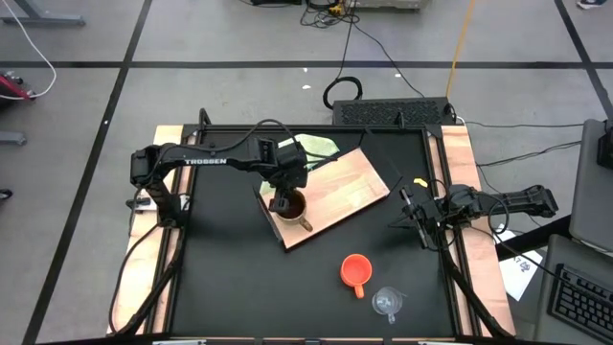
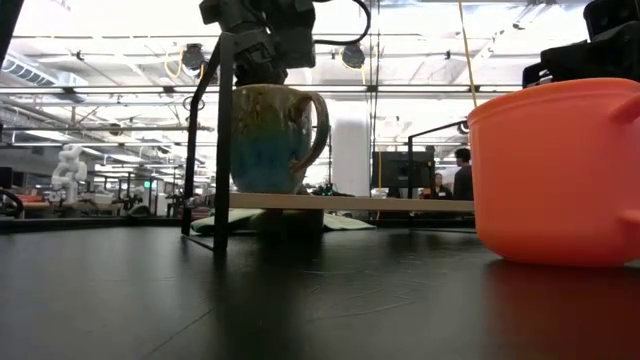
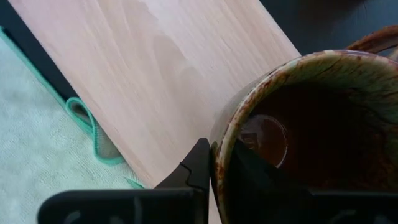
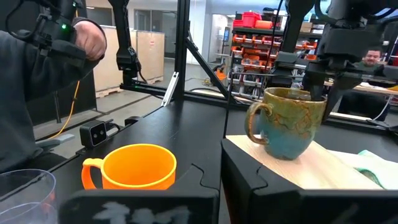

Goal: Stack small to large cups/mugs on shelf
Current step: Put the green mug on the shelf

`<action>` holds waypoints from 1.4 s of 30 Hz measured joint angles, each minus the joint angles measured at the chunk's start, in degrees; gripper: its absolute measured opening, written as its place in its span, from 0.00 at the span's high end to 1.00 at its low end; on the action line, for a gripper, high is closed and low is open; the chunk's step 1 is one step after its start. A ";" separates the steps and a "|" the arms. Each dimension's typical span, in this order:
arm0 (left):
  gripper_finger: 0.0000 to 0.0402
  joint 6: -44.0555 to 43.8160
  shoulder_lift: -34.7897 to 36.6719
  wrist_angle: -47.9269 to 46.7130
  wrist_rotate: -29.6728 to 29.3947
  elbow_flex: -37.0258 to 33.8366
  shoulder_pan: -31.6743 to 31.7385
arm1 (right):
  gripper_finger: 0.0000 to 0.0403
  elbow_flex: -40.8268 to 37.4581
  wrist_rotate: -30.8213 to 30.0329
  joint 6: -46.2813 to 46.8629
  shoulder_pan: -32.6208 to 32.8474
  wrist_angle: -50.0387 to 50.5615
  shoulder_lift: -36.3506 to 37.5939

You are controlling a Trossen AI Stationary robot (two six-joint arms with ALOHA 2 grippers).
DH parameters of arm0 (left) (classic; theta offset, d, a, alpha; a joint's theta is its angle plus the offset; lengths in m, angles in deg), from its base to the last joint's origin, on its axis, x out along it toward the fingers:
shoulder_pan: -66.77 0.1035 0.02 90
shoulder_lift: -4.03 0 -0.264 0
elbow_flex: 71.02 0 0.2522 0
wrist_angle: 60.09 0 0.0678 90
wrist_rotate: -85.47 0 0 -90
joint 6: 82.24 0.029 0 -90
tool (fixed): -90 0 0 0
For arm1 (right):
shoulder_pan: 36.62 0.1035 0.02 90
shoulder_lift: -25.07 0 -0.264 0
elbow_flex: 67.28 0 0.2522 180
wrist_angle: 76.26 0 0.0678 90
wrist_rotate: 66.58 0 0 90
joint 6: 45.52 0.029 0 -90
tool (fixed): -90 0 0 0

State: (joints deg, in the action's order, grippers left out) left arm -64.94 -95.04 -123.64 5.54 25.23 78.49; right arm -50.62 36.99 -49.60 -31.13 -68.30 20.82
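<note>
- The mug [image 1: 292, 205] stands upright on the shelf [image 1: 335, 192], at that board's lower-left end in the high view, just left of frame centre; its handle points toward the lower right.
- The left gripper [image 1: 283, 198] comes down on it from above, jaws clenched on the mug's rim: the left wrist view shows one finger [image 3: 198, 167] outside the wall and the other inside the bowl.
- In the low view the mug's base looks flat on the board, so the step in hand appears to be setting it down and letting go.
- To do that well: part the jaws only as far as needed, then lift straight up so the inner finger clears the rim without dragging or tipping the mug.
- The mug sits near the board's edge, so any sideways pull on leaving could nudge it toward that edge.
- The orange cup [image 1: 355, 270] is upright on the counter [image 1: 230, 278], lower centre of the high view, well apart from the shelf; it would likely go into the mug next.
- The glass cup [image 1: 386, 304] is just beside it, toward the lower right.
- The right gripper [image 1: 414, 213] waits at the right of the counter, jaws clenched on nothing.
- A green cloth [image 1: 318, 146] shows from under the shelf's upper edge.
</note>
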 joint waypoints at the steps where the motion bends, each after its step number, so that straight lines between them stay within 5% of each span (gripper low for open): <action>1: 0.91 -0.03 0.10 0.43 0.00 -0.43 -0.02 | 1.00 0.00 0.00 0.00 0.00 0.00 0.00; 42: 0.91 -1.14 0.71 2.26 -2.61 -2.02 -0.66 | 1.00 0.00 0.00 -0.02 0.02 -2.12 0.00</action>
State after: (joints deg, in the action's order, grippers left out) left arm -66.08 -94.33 -121.38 2.92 23.21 77.84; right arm -50.62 36.99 -49.62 -31.10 -70.42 20.82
